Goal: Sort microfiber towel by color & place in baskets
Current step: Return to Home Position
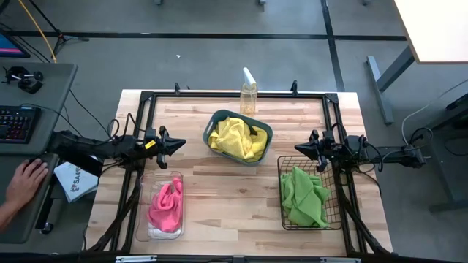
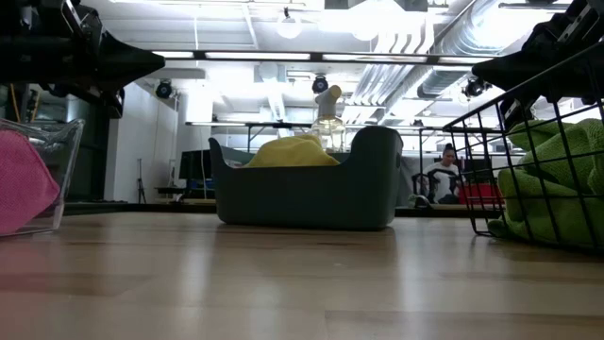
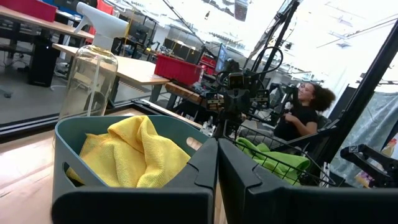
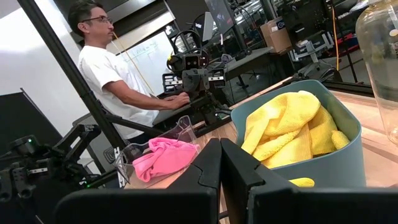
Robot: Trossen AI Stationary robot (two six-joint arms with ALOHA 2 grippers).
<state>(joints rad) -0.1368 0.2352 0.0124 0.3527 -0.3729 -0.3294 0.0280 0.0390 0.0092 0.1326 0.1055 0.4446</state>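
Observation:
A teal tub (image 1: 240,136) at the table's far middle holds yellow towels (image 1: 235,139). A clear tub (image 1: 162,206) at the near left holds a pink towel (image 1: 167,206). Green towels (image 1: 304,196) lie in a black wire basket (image 1: 310,191) at the near right. My left gripper (image 1: 183,143) hovers shut above the table, left of the teal tub and just beyond the clear tub. My right gripper (image 1: 296,148) hovers shut at the wire basket's far edge, right of the teal tub. Both hold nothing; in the wrist views the fingertips of the left gripper (image 3: 217,144) and the right gripper (image 4: 221,144) meet.
A clear spray bottle (image 1: 248,92) stands at the far edge behind the teal tub. A black frame (image 1: 234,95) rims the table. A person's hand (image 1: 26,180) rests at a desk left of the table. Bare wood lies in the near middle (image 1: 230,212).

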